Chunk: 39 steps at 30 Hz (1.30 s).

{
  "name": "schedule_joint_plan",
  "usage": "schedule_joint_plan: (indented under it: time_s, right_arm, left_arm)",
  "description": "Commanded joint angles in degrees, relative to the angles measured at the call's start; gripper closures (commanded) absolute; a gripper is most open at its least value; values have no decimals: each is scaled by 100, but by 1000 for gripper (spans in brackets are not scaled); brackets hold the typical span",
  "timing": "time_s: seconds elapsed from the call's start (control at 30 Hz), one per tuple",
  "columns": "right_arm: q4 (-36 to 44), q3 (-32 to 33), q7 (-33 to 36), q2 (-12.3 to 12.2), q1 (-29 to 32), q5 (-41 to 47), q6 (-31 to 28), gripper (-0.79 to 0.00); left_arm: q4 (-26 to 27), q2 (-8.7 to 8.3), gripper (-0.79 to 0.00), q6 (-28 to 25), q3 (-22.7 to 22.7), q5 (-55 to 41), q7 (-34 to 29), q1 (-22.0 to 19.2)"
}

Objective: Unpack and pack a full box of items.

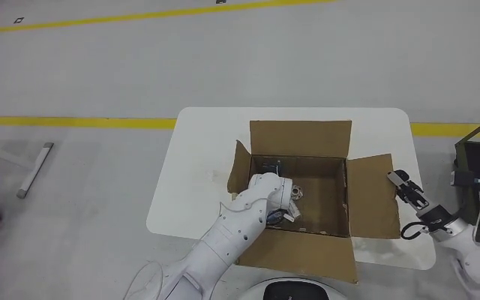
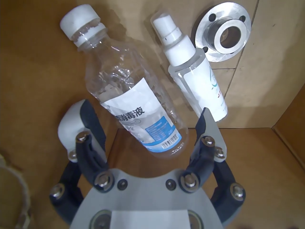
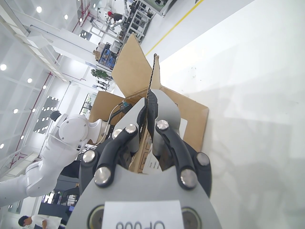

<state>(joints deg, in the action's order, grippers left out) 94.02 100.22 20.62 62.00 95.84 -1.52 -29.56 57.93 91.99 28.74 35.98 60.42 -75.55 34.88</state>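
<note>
An open cardboard box (image 1: 300,139) stands on the white table (image 1: 202,150). My left gripper (image 2: 144,113) is down inside the box, open, its fingers on either side of the base end of a clear bottle (image 2: 124,84) with a white cap that lies on the box floor. Beside it lie a white spray bottle (image 2: 197,77) and a metal flange (image 2: 224,34). In the top view the left gripper (image 1: 289,206) sits at the box's near-left inner corner. My right gripper (image 3: 149,101) is shut on the edge of the box's right flap (image 3: 152,77), also seen at the flap (image 1: 371,195).
The ring-shaped metal flange lies in the box close to the left gripper. The box walls enclose the left arm closely. A dark crate (image 1: 469,161) stands off the table's right end. Bare table lies left of the box.
</note>
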Motion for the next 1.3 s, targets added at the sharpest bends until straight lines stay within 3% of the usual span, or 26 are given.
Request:
schedule_joint_plan:
  time_s: [0.0,0.1,0.17,0.2,0.4,0.7,0.83,0.9,0.97,1.03,1.13,1.2,1.27]
  right_arm:
    - [-7,-1,3,2,-7,-1,-3,0]
    - [-10,1,-2,5,-11,-12,11,0]
    - [-8,1,-3,8,-10,-15,13,0]
    - [-7,2,-3,9,-10,-16,14,0]
    - [-12,11,4,14,-19,-15,23,0]
    - [-17,15,29,22,-46,-5,26,0]
    - [-1,21,50,24,-49,-3,31,0]
    - [0,28,51,25,-55,-4,30,0]
    - [7,31,61,26,-60,-7,30,0]
    - [16,37,68,27,-63,-6,34,0]
    - [22,40,73,29,-61,-15,27,0]
    - [21,36,84,31,-59,-16,31,0]
    - [30,31,88,33,-54,-22,46,0]
  left_arm:
    - [40,-1,-680,-16,56,67,-16,34]
    - [94,7,-643,-62,115,220,-62,74]
    - [107,20,-459,-109,136,349,-109,93]
    - [85,29,-446,-113,166,377,-113,111]
    - [-33,114,-720,-166,292,498,-166,165]
    - [-343,261,-727,-213,432,634,-213,139]
    - [-441,321,-693,-223,483,673,-223,126]
    - [-503,344,-557,-219,513,708,-218,120]
    - [-563,364,-357,-218,544,728,-218,123]
    - [-597,384,-296,-217,572,745,-216,127]
    - [-622,411,-80,-221,614,772,-220,136]
    - [-627,425,0,-236,633,803,-235,143]
    - [-588,438,0,-245,664,804,-244,160]
